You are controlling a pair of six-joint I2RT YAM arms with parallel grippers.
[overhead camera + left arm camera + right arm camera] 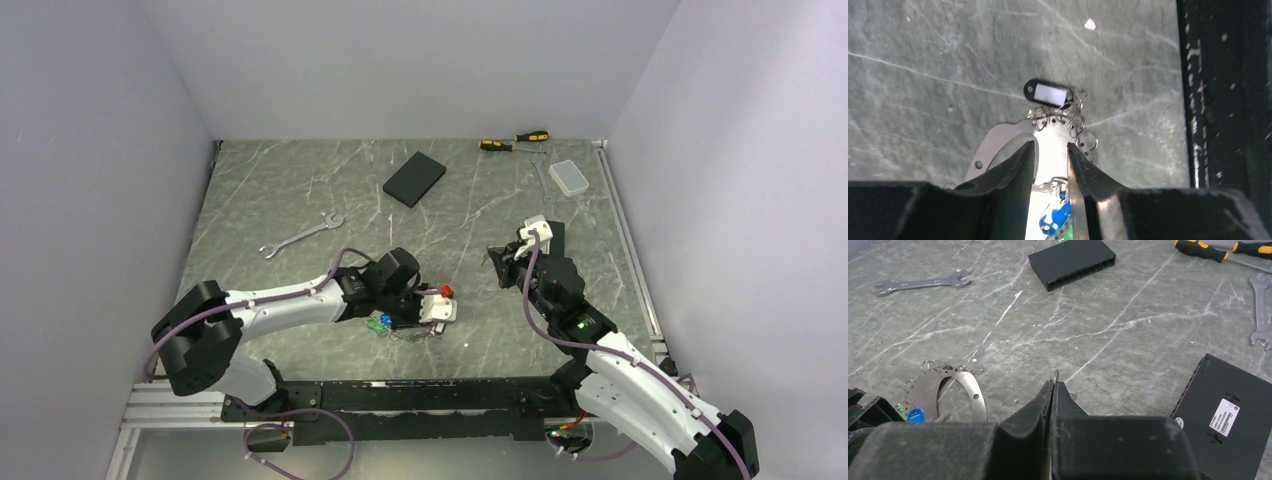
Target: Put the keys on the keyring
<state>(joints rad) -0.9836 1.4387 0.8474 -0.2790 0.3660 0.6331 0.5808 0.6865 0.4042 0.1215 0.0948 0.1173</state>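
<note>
The keyring (pixel 998 140) is a large flat silver loop with small holes. My left gripper (pixel 1050 147) is part open around its broad part, low over the table. A black tag with a white label (pixel 1048 93) and several small split rings hang at its far end. A blue key tag (pixel 1055 220) and a green one sit behind the jaws, and these keys also show in the top view (pixel 380 322). My right gripper (pixel 1053 385) is shut on a small metal ring (pixel 1056 374). Whatever hangs from it is hidden. The keyring (pixel 975 390) lies to its left.
A silver wrench (pixel 300 236) lies at the left and a black box (pixel 414 179) at the back. Two screwdrivers (pixel 515 140), a second wrench (pixel 541 175) and a clear box (pixel 570 177) are at the back right. A labelled black device (pixel 1228 410) is beside my right gripper.
</note>
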